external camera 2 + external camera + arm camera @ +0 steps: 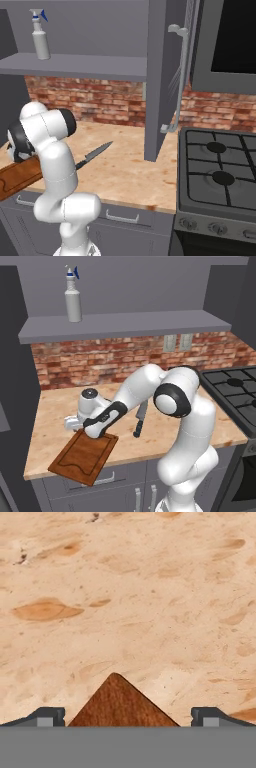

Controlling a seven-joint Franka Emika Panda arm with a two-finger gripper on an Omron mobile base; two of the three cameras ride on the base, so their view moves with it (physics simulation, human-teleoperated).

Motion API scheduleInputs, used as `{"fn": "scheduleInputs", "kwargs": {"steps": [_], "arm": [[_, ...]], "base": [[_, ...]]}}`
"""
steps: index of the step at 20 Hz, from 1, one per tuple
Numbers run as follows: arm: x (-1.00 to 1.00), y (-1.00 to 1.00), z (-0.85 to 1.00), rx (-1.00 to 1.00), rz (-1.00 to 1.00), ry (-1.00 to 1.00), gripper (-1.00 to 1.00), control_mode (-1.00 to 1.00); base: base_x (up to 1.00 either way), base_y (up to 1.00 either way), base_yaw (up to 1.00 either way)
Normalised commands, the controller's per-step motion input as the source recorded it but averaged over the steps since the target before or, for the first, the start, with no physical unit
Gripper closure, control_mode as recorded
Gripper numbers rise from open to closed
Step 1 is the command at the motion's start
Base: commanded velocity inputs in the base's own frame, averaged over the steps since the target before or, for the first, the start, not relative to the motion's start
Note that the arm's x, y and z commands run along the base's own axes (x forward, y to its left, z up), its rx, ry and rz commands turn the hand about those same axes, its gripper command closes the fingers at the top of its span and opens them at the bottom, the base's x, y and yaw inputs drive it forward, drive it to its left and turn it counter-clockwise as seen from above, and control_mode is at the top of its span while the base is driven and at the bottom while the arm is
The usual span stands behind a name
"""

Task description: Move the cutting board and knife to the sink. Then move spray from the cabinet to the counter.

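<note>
In the left base view, the cutting board (84,457) is lying at the table's (55,416) front edge, and the knife (139,418) is lying just beside it. In the right base view, the spray (40,34) is standing on the shelf (90,66). In the hand view, the gripper (128,717) is standing wide open and empty, with a board corner between its fingertips (48,717).

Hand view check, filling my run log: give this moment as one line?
fingers: open, astride cutting board corner | knife: on counter | spray: on cabinet shelf
</note>
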Motion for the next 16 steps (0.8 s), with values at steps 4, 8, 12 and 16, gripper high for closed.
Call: {"fn": "scheduleInputs", "kwargs": {"steps": [4,8,12,16], "arm": [[0.04,-0.15,0.11,0.00,0.14,-0.11,-1.00,-1.00],[-0.05,-0.07,0.37,0.00,0.14,-0.23,-1.00,-1.00],[-0.23,0.00,0.43,-0.02,0.10,-0.23,-1.00,-1.00],[-0.31,0.00,0.41,-0.07,0.06,-0.13,-1.00,-1.00]], "base": [[0.00,0.00,0.00],[0.00,0.00,0.00],[0.00,0.00,0.00],[0.00,0.00,0.00]]}}
